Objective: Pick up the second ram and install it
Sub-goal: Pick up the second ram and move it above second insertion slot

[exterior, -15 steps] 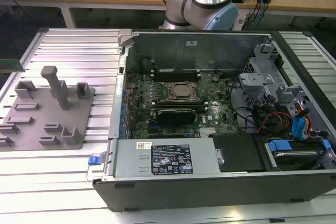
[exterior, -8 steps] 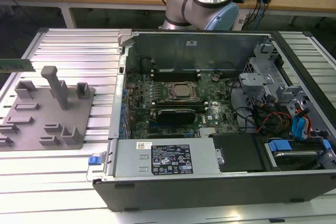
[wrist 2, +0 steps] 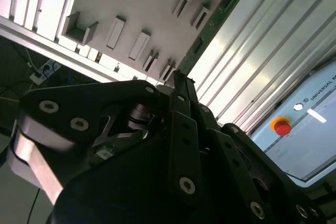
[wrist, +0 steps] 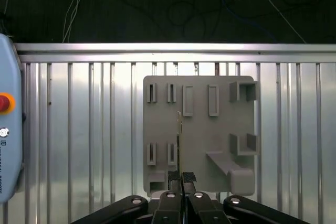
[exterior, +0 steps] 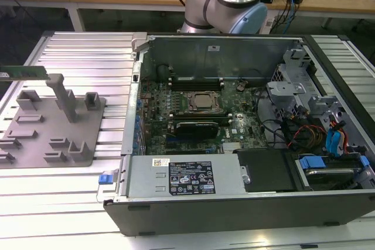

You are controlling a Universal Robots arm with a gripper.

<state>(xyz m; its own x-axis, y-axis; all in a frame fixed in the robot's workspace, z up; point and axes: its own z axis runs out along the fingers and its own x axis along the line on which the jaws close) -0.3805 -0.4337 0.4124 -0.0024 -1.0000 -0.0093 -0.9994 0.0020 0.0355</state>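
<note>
The second ram [exterior: 23,72], a thin green stick, hangs in the air above the grey slotted tray [exterior: 53,139] at the exterior view's left, level with the top of the tray's upright post [exterior: 61,95]. In the second wrist view my gripper [wrist 2: 178,77] is shut on the middle part of the ram [wrist 2: 215,24], which reaches out over the tray [wrist 2: 131,9]. In the first wrist view the ram [wrist: 179,135] appears edge-on, clamped between the black fingertips [wrist: 173,178] of the gripper [wrist: 181,178] above the tray [wrist: 199,129].
The open computer case [exterior: 234,203] lies at the exterior view's right, its motherboard [exterior: 196,103] facing up, with cables and blue drive brackets [exterior: 334,144] at its far right. A pendant with a red button [wrist 2: 282,127] rests on the slatted metal table [exterior: 82,57] beside the tray.
</note>
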